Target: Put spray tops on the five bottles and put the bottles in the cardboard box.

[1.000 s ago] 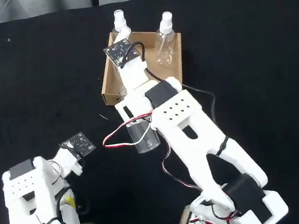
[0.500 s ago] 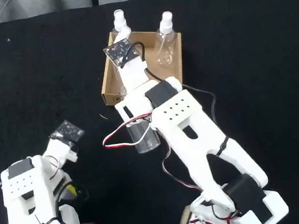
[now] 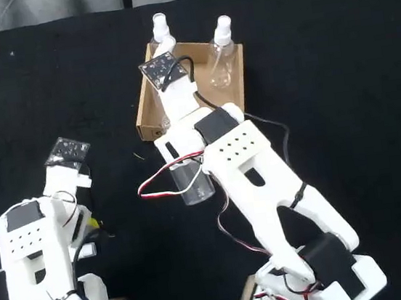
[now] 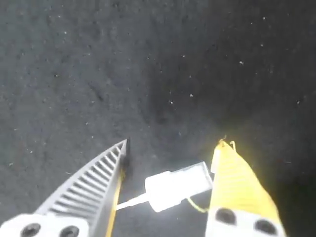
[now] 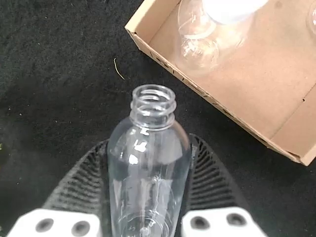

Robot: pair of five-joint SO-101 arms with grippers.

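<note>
My right gripper [image 5: 150, 143] is shut on a clear bottle [image 5: 148, 168] with an open neck and no top, held just short of the cardboard box [image 5: 247, 94]. In the high view this bottle [image 3: 191, 182] lies under the right arm in the middle of the table. The box [image 3: 145, 105] holds capped bottles: one [image 3: 223, 58] at its far right corner, another [image 3: 161, 29] at the far left. A white spray top [image 4: 177, 186] sits crosswise between the fingers of my left gripper [image 4: 170, 148], on bare black cloth. The left arm [image 3: 32, 236] is at the near left.
A black cloth [image 3: 337, 67] covers the whole table, with free room left and right of the box. Red and white cables [image 3: 162, 180] loop off the right arm beside the held bottle. A small pale scrap [image 3: 137, 156] lies near the box's front corner.
My left arm's wrist has turned and moved farther from the near edge, its fingers part open around the spray top. The right arm and its bottle have stayed put.
</note>
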